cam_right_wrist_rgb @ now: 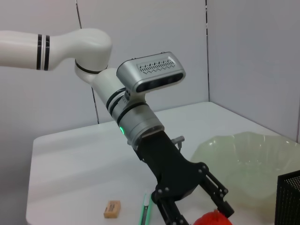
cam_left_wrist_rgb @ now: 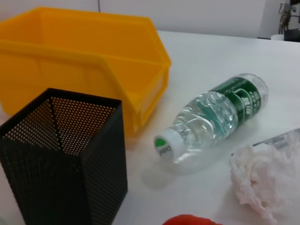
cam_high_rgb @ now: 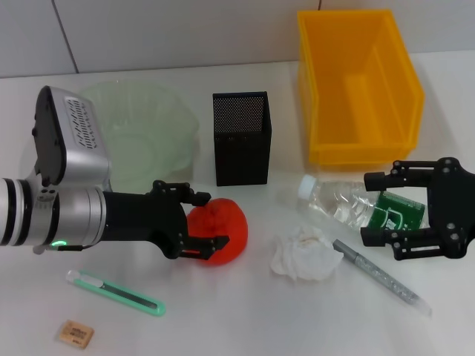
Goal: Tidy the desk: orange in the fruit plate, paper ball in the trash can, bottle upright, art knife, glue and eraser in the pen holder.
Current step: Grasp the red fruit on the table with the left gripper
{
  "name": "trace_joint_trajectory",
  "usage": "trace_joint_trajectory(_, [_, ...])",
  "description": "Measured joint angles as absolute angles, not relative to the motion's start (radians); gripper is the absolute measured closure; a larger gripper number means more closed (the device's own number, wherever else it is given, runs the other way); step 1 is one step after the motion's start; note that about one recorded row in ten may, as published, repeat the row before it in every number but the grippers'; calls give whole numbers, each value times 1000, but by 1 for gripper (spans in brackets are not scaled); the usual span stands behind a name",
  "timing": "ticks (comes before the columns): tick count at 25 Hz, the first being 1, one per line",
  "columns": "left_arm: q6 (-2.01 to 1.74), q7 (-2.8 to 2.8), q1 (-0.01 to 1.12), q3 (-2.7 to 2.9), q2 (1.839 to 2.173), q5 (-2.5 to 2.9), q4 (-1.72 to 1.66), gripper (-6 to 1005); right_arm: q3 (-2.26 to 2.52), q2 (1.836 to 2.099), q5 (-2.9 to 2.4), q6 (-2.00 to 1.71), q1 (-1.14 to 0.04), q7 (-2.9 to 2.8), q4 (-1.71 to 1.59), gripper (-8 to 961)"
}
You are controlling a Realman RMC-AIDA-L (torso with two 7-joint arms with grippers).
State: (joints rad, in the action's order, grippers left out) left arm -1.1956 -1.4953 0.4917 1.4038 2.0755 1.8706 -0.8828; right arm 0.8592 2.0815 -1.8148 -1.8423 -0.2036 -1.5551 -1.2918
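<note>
White table (cam_high_rgb: 245, 319) fills most of head view, surface matte, evenly lit, soft shadows under objects. Pale grey wall (cam_high_rgb: 171, 33) at 12 o'clock, meeting table's far edge; thin dark seam in wall at 11 o'clock. Right wrist view: grey wall panels (cam_right_wrist_rgb: 140, 33) with vertical seams, table corner rounded. Floor, windows not visible.

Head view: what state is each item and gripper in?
orange: on table, between left gripper fingers
bottle: lying down, capped
right gripper: open above bottle
paper ball: on table
pen holder: upright
art knife: lying flat
eraser: on table
</note>
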Motion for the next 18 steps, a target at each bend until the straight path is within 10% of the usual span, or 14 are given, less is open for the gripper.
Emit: trace_joint_trajectory(18, [-1182, -1507, 491, 1415, 2074, 1872, -883, 684, 861, 2082, -1815, -1838, -205, -1555, -1291, 185])
